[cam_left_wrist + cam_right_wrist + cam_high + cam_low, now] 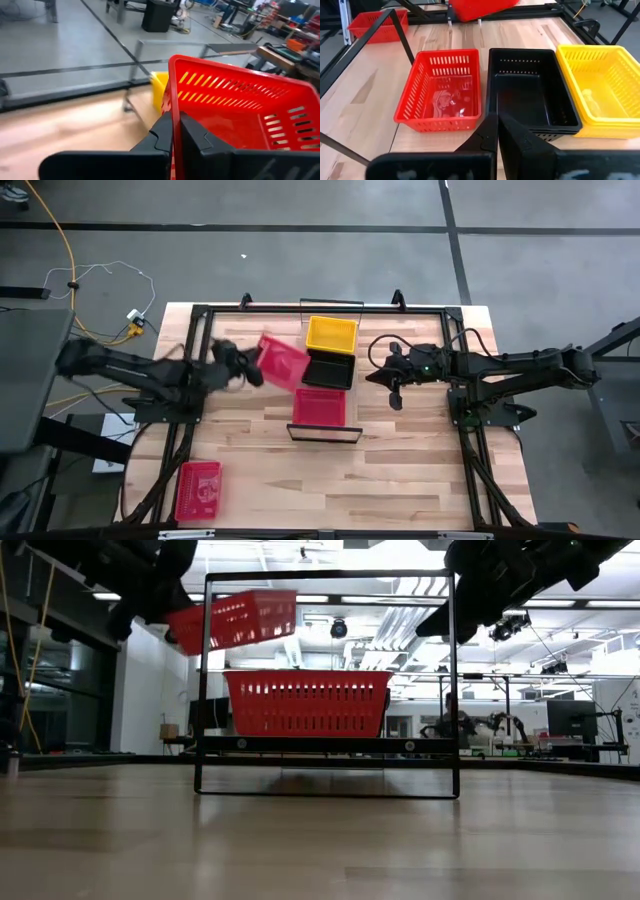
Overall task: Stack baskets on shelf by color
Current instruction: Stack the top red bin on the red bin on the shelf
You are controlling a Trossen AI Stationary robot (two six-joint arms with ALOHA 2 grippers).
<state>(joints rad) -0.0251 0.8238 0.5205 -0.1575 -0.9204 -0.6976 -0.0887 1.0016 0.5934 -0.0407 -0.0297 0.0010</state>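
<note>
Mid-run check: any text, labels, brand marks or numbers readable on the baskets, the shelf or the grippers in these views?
None readable.
Red basket on the shelf: a pale patch shows on its floor, possibly a label or reflection; nothing legible.
Yellow basket, black basket, red basket held by the left gripper: no markings visible.
Right gripper: no lettering visible.

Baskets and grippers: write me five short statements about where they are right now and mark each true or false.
1. The left gripper holds a red basket in the air. True.
2. The yellow basket sits between the black and red ones on the shelf. False: the black basket is in the middle.
3. The right gripper grips the black basket. False: it hovers above it, holding nothing.
4. Another red basket lies on the table, away from the shelf. True.
5. The red basket on the shelf holds a yellow basket. False: no basket is inside it.
</note>
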